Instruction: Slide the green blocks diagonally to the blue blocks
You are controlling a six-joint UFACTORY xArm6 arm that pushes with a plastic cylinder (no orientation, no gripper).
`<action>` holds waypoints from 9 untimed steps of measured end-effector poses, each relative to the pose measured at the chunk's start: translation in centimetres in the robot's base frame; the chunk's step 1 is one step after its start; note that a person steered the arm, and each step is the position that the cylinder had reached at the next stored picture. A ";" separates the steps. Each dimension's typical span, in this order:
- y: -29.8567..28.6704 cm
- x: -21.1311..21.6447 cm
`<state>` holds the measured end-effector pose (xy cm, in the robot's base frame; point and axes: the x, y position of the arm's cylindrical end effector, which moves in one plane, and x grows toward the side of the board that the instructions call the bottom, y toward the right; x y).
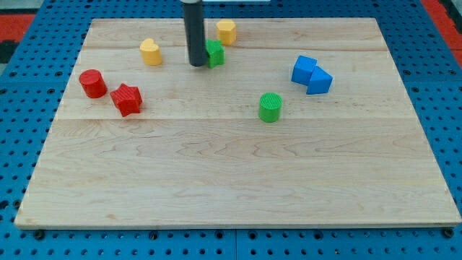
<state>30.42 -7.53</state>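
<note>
The rod comes down from the far edge of the view, and my tip (197, 64) rests on the wooden board (231, 180), touching the left side of a green block (215, 53). The rod hides part of this block, so its exact shape cannot be told. The rod has no jaws, so it is neither open nor closed; it only presses against this block.

A 2nd green block, a cylinder (271, 107), stands nearer and to the right, about the middle of the board, well apart from the tip. The 2 blue blocks are on the right side: a blue cube (304, 69) and a blue wedge-like block (319, 81), touching each other.

A yellow many-sided block (227, 31) stands just beyond the 1st green block, near the far edge. Another yellow block (151, 52), rounded on top, is left of the rod. On the left are a red cylinder (92, 83) and a red star-like block (127, 99), close together.
</note>
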 end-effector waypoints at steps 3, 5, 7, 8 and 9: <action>2.1 -4.3; 4.4 6.4; 4.5 -2.2; 7.0 -0.2; 7.0 8.0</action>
<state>38.40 -0.51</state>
